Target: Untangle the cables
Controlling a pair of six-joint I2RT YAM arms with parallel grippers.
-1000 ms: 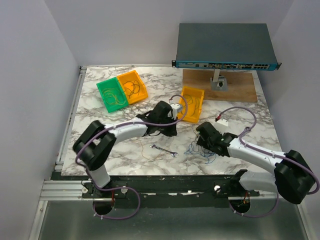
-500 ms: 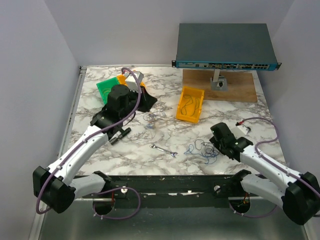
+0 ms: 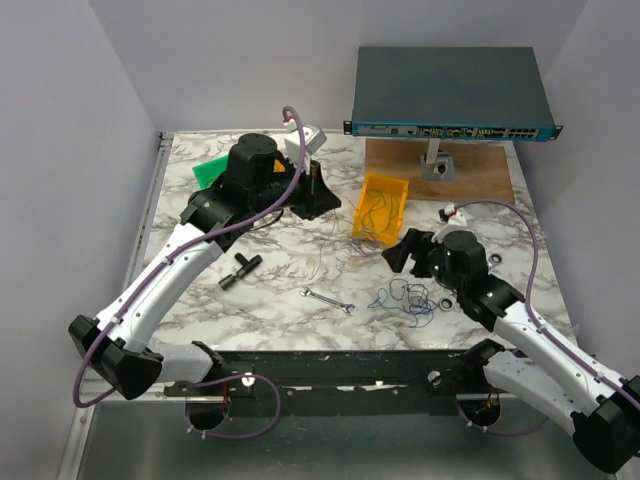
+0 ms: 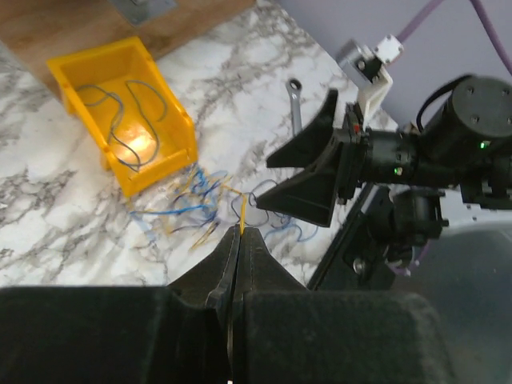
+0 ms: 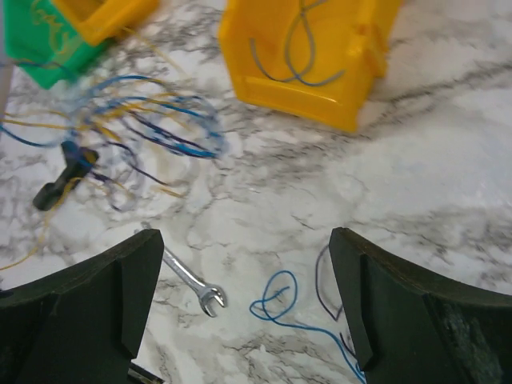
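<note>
Left gripper, high above the table, has its jaws pressed together on one yellow strand of the cables. A large clump of them hangs from that strand, and a separate loose blue tangle lies on the marble just in front of the right gripper, whose jaws stand wide apart and hold nothing. The yellow bin, just beyond the tangle, contains a few dark wires; the green bin contains yellowish strands, and the contents of the adjoining orange bin cannot be made out.
</note>
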